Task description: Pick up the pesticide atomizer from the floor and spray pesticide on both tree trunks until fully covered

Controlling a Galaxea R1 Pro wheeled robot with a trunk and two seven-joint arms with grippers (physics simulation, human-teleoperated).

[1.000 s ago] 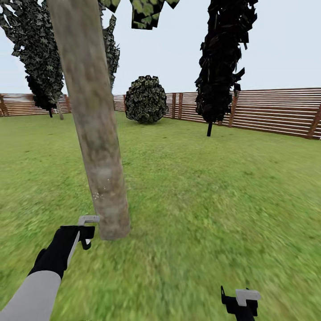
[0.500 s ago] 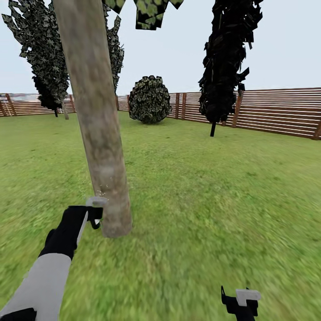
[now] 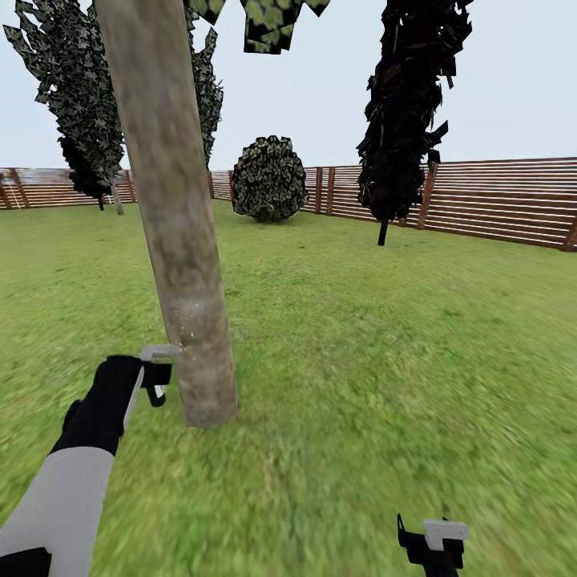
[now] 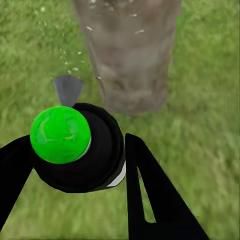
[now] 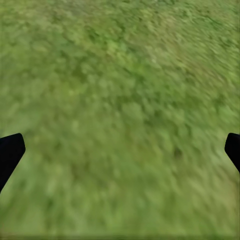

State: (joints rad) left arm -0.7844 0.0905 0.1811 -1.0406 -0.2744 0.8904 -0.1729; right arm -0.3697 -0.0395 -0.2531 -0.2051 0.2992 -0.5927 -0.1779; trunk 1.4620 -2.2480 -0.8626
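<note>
In the head view the left gripper (image 3: 157, 377) sits at about 8 o'clock, at the end of a black-and-grey arm, just beside the base of the trunk (image 3: 178, 240). Its fingers (image 4: 150, 200) are closed around the atomizer (image 4: 75, 145), a black body with a bright green cap (image 4: 60, 134); the left wrist view shows 1 finger on each side of that body. A grey nozzle (image 3: 160, 351) points toward the trunk but is clearly short of it. Tiny white specks of pesticide (image 3: 186, 331) dot the bark just above the nozzle, and more specks (image 4: 75, 57) hang between nozzle and trunk in the left wrist view. The trunk leans slightly and stands in the grass (image 3: 361, 361) at about 7 o'clock from centre.

Farther back, a leafy tree (image 3: 72, 104) rises at 10 o'clock, a round shrub (image 3: 268, 178) at 12 o'clock, and a dark conifer (image 3: 405, 104) at 1 o'clock, all before a slatted fence (image 3: 497, 200).

The right gripper (image 3: 433, 545) hangs at 5 o'clock over the grass, well apart from the trunk. Its fingers (image 5: 11, 152) are spread wide and hold nothing.
</note>
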